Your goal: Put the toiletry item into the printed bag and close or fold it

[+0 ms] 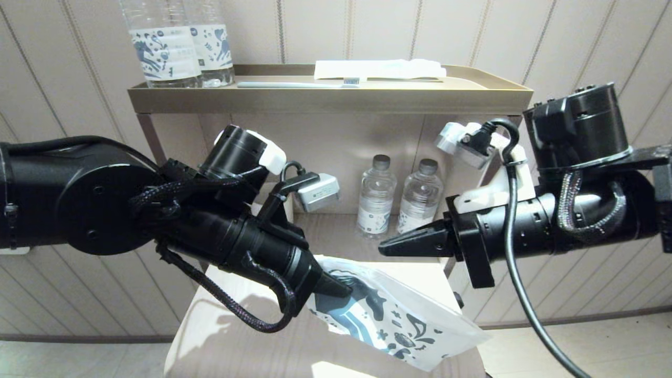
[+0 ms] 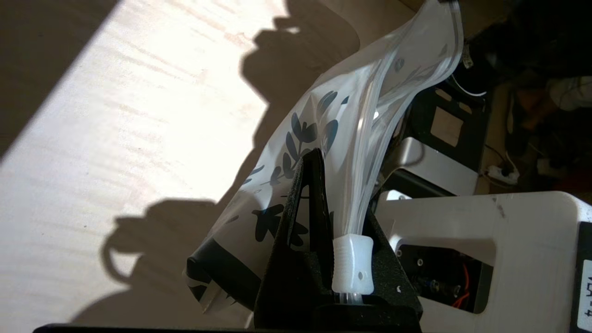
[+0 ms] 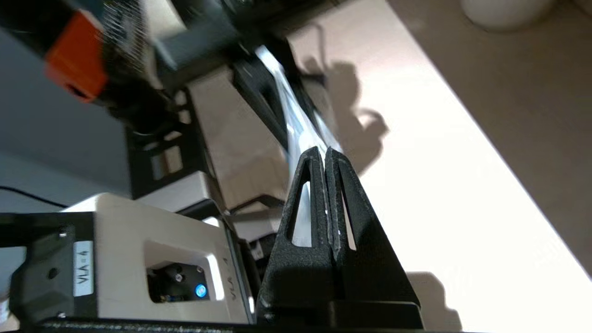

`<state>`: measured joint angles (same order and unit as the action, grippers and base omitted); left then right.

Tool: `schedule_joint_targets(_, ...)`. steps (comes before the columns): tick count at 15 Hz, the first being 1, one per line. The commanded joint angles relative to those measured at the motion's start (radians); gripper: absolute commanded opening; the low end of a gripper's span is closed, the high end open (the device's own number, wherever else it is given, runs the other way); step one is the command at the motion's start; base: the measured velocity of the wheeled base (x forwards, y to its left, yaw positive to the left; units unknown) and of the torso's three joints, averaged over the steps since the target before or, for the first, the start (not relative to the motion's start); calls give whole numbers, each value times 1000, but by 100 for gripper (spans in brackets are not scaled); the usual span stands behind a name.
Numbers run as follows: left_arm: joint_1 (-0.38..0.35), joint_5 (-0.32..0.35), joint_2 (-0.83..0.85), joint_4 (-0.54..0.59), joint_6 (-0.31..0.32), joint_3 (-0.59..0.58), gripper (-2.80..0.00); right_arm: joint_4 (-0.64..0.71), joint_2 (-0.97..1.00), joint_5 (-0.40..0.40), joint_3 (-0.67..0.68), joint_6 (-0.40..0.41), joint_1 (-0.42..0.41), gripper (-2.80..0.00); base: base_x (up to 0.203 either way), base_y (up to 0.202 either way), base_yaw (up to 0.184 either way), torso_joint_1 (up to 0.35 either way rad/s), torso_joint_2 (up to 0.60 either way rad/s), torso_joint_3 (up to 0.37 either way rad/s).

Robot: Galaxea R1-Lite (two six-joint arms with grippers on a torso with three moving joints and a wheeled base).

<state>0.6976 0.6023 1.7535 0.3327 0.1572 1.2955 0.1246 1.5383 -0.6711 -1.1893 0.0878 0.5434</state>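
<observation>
The printed bag (image 1: 399,320), white with dark blue figures, hangs slanting over the pale wooden table (image 1: 236,336). My left gripper (image 1: 341,289) is shut on its upper left corner. In the left wrist view the left gripper (image 2: 330,194) pinches the bag (image 2: 300,152) at its zip strip, next to the white slider (image 2: 351,270). My right gripper (image 1: 386,245) is shut and holds nothing. It hovers just above the bag's top edge, apart from it. From the right wrist the shut right gripper (image 3: 325,152) points at the bag's edge (image 3: 296,125). The toiletry item is out of view.
A brown tray (image 1: 331,97) on top of the stand carries two large bottles (image 1: 163,47), a pale toothbrush (image 1: 299,84) and a white packet (image 1: 378,68). Two small water bottles (image 1: 376,197) stand on the shelf below, behind the right gripper.
</observation>
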Motion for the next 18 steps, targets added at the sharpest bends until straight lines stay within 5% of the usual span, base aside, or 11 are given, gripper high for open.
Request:
schedule_joint_targets(1, -33, 3, -27, 9, 30, 0, -280, 60, 8, 45, -28, 5, -3, -280, 0, 0, 0, 0, 0, 0)
schedule_joint_targets(3, -55, 4, -26, 71, 114, 13, -280, 131, 11, 62, -53, 42, -21, -280, 0, 0, 0, 0, 0, 0)
schedule_joint_targets(4, -63, 4, -26, 113, 149, 33, -280, 183, 13, 72, -68, 73, -30, 0, 0, 0, 0, 0, 0, 0)
schedule_joint_targets(8, -91, 9, -15, 144, 168, 68, -280, 229, 26, 96, -68, 183, -36, 0, 0, 0, 0, 0, 0, 0)
schedule_joint_targets(11, -104, 41, -8, 149, 168, 98, -280, 225, 34, 88, 6, 356, -66, 0, 0, 0, 0, 0, 0, 0)
schedule_joint_targets(18, -134, 65, 6, 149, 168, 94, -280, 217, 28, 39, 26, 375, -66, 0, 0, 0, 0, 0, 0, 0)
